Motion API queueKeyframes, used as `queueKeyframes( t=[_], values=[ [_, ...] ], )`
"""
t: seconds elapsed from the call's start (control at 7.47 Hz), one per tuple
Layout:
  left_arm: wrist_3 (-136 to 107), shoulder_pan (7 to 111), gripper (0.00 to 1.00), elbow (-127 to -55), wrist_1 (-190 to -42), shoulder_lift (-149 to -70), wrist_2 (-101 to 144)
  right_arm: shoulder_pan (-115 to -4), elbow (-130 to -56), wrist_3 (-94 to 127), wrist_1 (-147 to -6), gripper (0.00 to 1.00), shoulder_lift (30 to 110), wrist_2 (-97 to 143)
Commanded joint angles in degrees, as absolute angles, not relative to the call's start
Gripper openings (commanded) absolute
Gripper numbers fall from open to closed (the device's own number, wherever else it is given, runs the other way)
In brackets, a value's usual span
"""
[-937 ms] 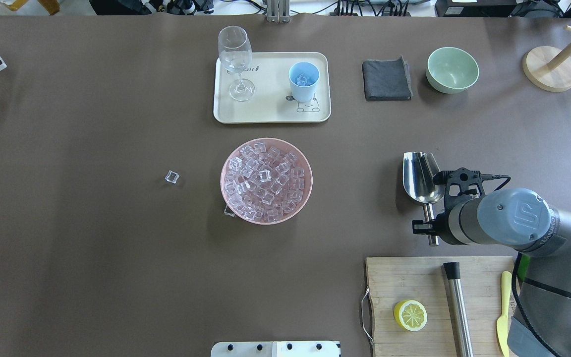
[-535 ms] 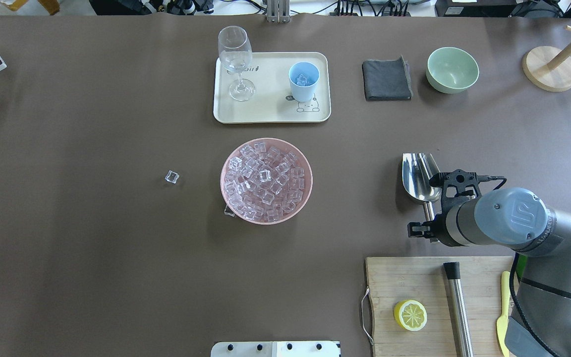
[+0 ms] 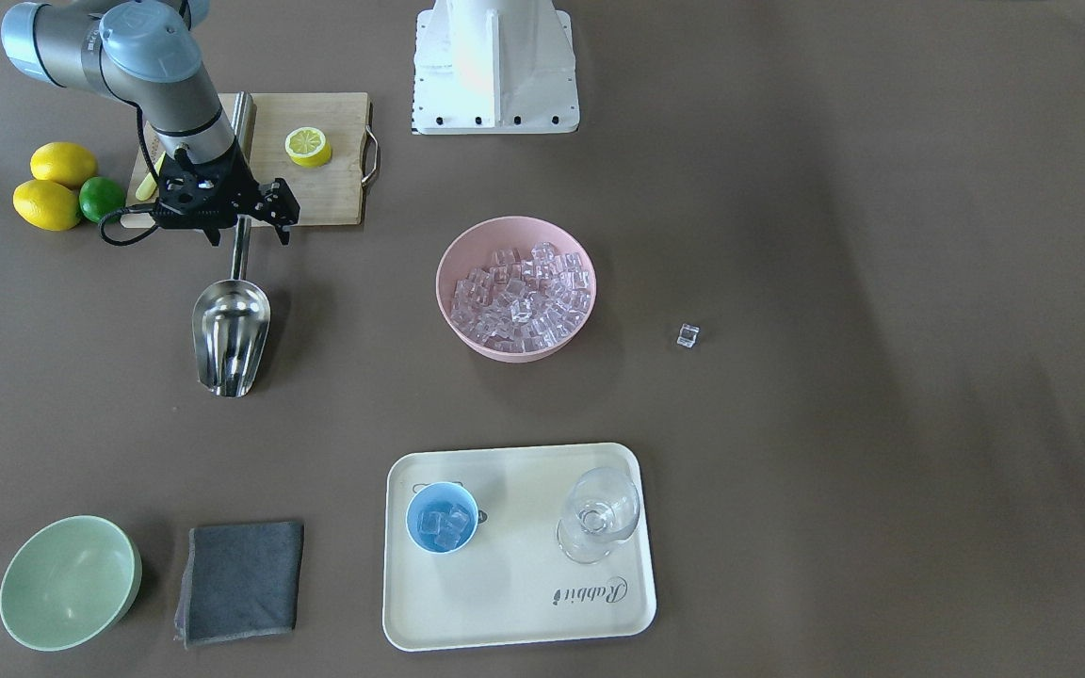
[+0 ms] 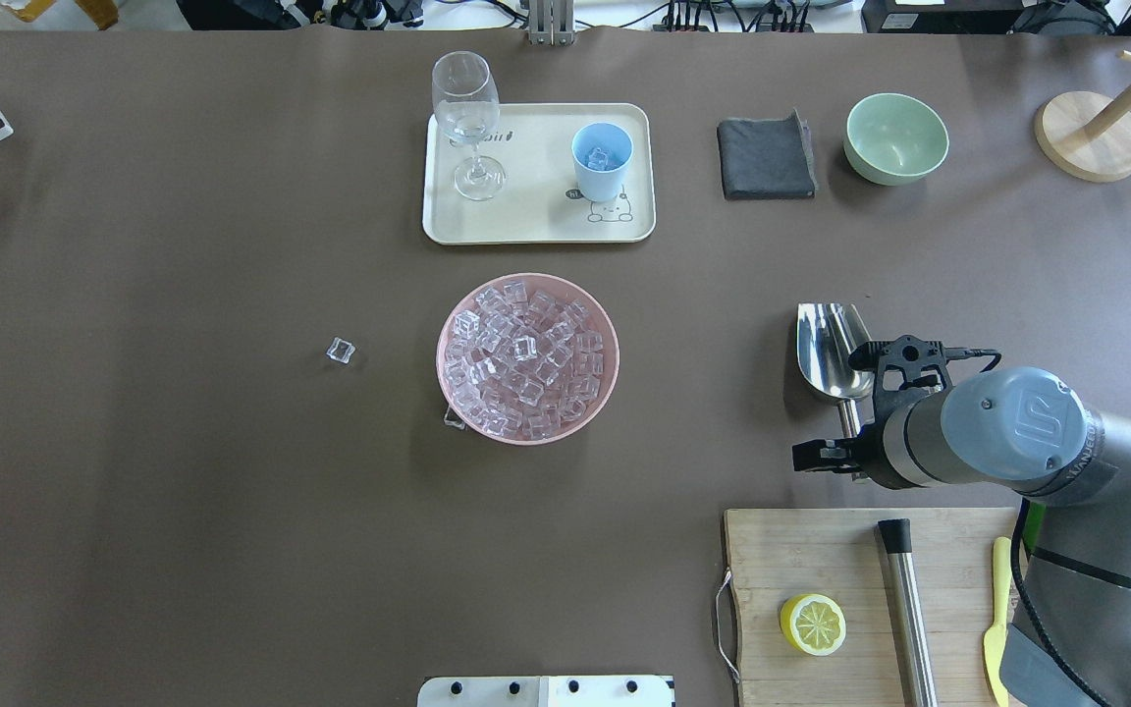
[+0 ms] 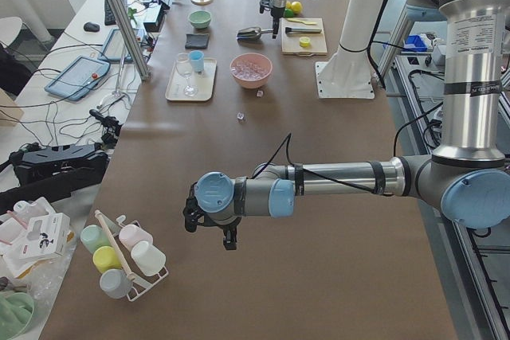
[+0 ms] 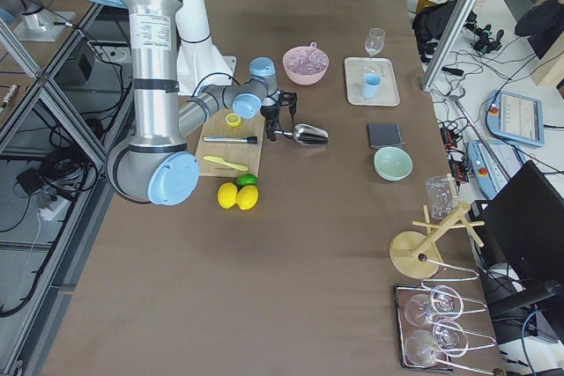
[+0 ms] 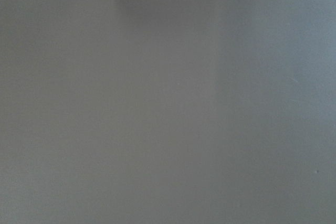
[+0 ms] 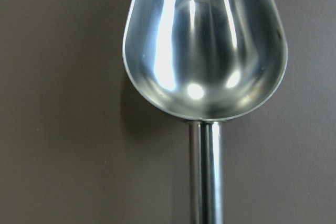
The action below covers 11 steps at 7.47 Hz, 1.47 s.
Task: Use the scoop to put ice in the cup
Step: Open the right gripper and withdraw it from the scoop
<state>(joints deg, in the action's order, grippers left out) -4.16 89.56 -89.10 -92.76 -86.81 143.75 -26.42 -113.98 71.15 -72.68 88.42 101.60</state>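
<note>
Right arm [image 4: 1017,432] comes in from 4 o'clock of the overhead view, forearm level, wrist turned down. Right gripper [image 3: 249,234] points at the table [image 4: 183,491] with fingers spread, one each side of the scoop [image 3: 230,334] handle with a gap on both sides, gripping nothing. Scoop lies on the table, trough up and empty, at 3 o'clock from the pink bowl [image 4: 440,353], handle toward the cutting board [image 4: 781,550]. Ice [image 4: 526,358] fills the bowl; one stray cube [image 4: 341,351] sits at its 9 o'clock. Cup [image 4: 602,160] stands upright on the tray [image 4: 536,221] at 12–1 o'clock of the bowl, a few cubes inside, wine glass [image 4: 467,118] beside it.

Front view shows both fingers around the handle; overhead shows just one, the wrist covers the other. Right wrist view shows only the scoop's trough and upper handle. Left arm [image 5: 335,181] shows only in the left side view, stretched low over the table end, well apart from everything; left gripper [image 5: 209,227] points down, fingers spread. Left wrist view shows only brown tabletop.
</note>
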Motion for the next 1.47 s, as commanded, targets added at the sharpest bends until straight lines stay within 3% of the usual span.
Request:
queueKeyframes(
  t=[0.0, 0.67, 1.07, 1.34],
  values=[
    [-4.2, 89.6, 0.98, -89.2, -92.6, -86.8, 143.2, -28.4, -114.0, 70.7, -72.8, 1.0, 88.4, 104.5],
    [-4.2, 89.6, 0.98, -89.1, -92.5, -86.8, 143.1, -42.5, -114.8, 56.9, -77.3, 0.99, 89.1, 117.2],
    [-3.8, 89.5, 0.98, -89.2, -92.5, -86.7, 142.8, -51.9, -114.4, 46.7, -78.9, 0.99, 96.0, 117.8],
    [-3.5, 89.5, 0.98, -89.1, -92.0, -86.1, 142.1, -63.8, -110.0, 29.8, -78.9, 0.99, 99.2, 123.2]
  ],
)
